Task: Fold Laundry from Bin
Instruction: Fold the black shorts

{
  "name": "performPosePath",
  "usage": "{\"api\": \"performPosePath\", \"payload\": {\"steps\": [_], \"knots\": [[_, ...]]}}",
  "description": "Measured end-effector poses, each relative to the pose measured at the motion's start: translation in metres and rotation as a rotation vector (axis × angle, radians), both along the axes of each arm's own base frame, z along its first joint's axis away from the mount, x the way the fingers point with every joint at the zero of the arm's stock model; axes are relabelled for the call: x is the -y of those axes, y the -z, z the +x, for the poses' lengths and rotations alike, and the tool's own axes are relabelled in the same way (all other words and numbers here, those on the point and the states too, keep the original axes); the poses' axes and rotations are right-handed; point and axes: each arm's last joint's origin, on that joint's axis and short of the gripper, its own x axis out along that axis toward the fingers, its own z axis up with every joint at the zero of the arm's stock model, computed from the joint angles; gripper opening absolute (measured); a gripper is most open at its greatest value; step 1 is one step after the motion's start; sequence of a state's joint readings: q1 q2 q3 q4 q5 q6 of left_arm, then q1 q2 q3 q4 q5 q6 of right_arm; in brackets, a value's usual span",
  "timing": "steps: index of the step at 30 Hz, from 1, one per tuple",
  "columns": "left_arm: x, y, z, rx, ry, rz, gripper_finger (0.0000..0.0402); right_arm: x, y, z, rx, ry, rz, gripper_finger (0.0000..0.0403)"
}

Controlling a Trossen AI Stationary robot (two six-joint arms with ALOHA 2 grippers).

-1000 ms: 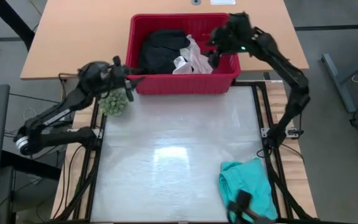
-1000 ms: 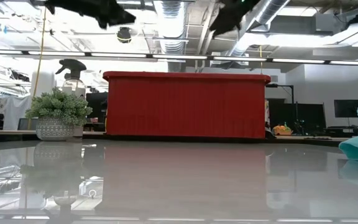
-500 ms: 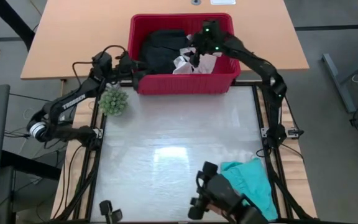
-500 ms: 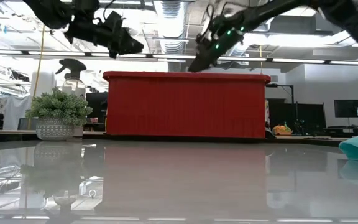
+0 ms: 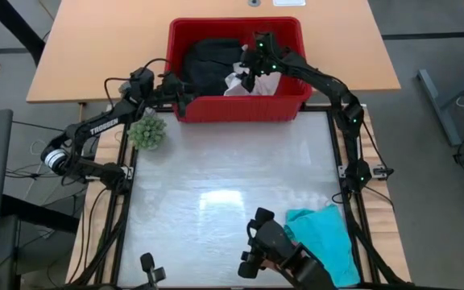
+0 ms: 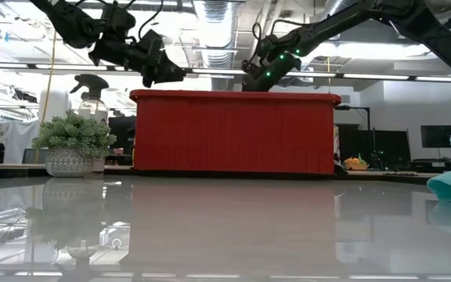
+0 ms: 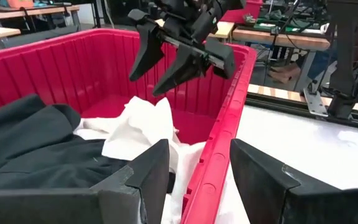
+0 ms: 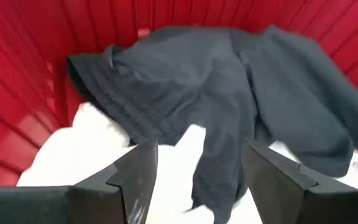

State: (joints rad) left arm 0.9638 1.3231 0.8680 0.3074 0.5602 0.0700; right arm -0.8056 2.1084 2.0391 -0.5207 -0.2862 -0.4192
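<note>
The bin (image 5: 236,106) stands at the far edge of the table (image 5: 232,201), between the two arms. Inside it lie a black garment (image 5: 210,64) toward the left side and white cloth (image 5: 244,79) toward the right, the black piece partly overlapping the white.

The right gripper (image 5: 250,74) is lowered into the bin, directly above the white cloth. Its jaws stand apart with nothing between them; the right wrist view shows both garments lying free beyond the fingers (image 8: 138,171).

The left gripper (image 5: 185,95) hangs at the bin's near left corner, just above the rim. Its jaws are part open and clear of the red wall; nothing is held.

A teal garment (image 5: 325,238) lies in a loose heap at the table's near right corner, well apart from the bin.

A small potted plant (image 5: 148,131) sits at the table's left edge, just beside the left arm.
</note>
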Motion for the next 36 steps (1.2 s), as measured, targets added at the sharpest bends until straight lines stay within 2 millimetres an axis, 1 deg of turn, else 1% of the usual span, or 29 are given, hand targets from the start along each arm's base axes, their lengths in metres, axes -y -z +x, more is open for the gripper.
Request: {"api": "performPosePath", "payload": {"steps": [2, 6, 9, 11, 13, 14, 16, 18, 19, 21, 25, 29, 32, 36], "knots": [[0.0, 0.0, 0.0, -0.001, 0.0, -0.004, 0.016, 0.002, 0.004, 0.0, -0.006, 0.003, 0.007, 0.0255], [0.0, 0.0, 0.0, 0.001, 0.001, -0.007, 0.016, 0.005, 0.019, 0.008, -0.019, -0.014, 0.023, 0.0255], [0.0, 0.0, 0.0, -0.002, -0.018, -0.004, 0.016, 0.007, 0.023, 0.011, -0.025, -0.034, -0.022, 0.0255], [-0.001, 0.0, 0.0, -0.002, -0.039, -0.009, 0.016, 0.009, 0.021, 0.012, -0.027, -0.023, -0.066, 0.0255], [-0.001, 0.0, 0.0, 0.002, -0.058, -0.017, 0.016, 0.008, 0.011, 0.011, 0.004, -0.02, -0.096, 0.0255], [-0.001, 0.0, -0.001, 0.002, -0.068, -0.016, 0.016, 0.007, 0.003, 0.009, 0.029, -0.017, -0.12, 0.0255], [-0.002, 0.0, -0.001, -0.002, -0.103, 0.001, 0.016, 0.008, -0.019, 0.004, 0.077, -0.007, -0.17, 0.0255], [-0.004, -0.001, -0.002, -0.013, -0.146, 0.023, 0.016, 0.013, -0.041, -0.002, 0.135, 0.03, -0.228, 0.0255], [-0.004, -0.001, -0.002, -0.018, -0.16, 0.033, 0.016, 0.016, -0.047, -0.004, 0.155, 0.052, -0.255, 0.0255], [-0.004, -0.001, -0.002, -0.023, -0.173, 0.044, 0.016, 0.027, -0.057, -0.006, 0.198, 0.11, -0.314, 0.0255], [-0.005, -0.002, -0.002, -0.016, -0.174, 0.056, 0.016, 0.058, -0.06, -0.007, 0.335, 0.199, -0.332, 0.0255], [-0.004, -0.002, -0.002, -0.018, -0.174, 0.053, 0.016, 0.084, -0.043, -0.012, 0.472, 0.247, -0.311, 0.0255], [-0.004, -0.002, -0.002, -0.019, -0.174, 0.052, 0.016, 0.1, -0.023, -0.013, 0.481, 0.282, -0.26, 0.0255], [-0.004, -0.002, -0.002, -0.019, -0.174, 0.05, 0.016, 0.114, 0.005, -0.01, 0.479, 0.311, -0.198, 0.0255]]}}
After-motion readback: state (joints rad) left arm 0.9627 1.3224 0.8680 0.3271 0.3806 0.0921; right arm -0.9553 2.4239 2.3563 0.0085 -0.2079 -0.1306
